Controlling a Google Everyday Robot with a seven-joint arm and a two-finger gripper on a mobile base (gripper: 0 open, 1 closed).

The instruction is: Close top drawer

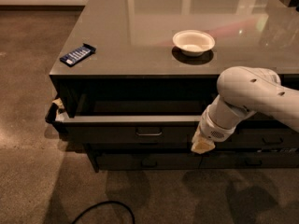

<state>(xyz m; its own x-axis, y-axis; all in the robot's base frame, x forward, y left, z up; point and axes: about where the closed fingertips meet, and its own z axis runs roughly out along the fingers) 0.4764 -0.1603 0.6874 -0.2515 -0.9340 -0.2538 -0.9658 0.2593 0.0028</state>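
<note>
The top drawer [107, 130] stands pulled out a short way from the dark cabinet, and its lighter inside wall shows along the top edge. Its small loop handle [149, 132] is centred on the front. My gripper [202, 145], cream-tipped on a white arm [252, 97], is at the right end of the drawer front, to the right of the handle and at its lower edge. I cannot tell whether it touches the front.
A white bowl [193, 42] and a blue packet [77, 54] lie on the glossy cabinet top [140, 27]. Other dark drawer fronts [149, 161] sit below and to the right. A black cable [105, 208] loops on the floor in front. A tan scrap [58, 104] sticks out at the drawer's left corner.
</note>
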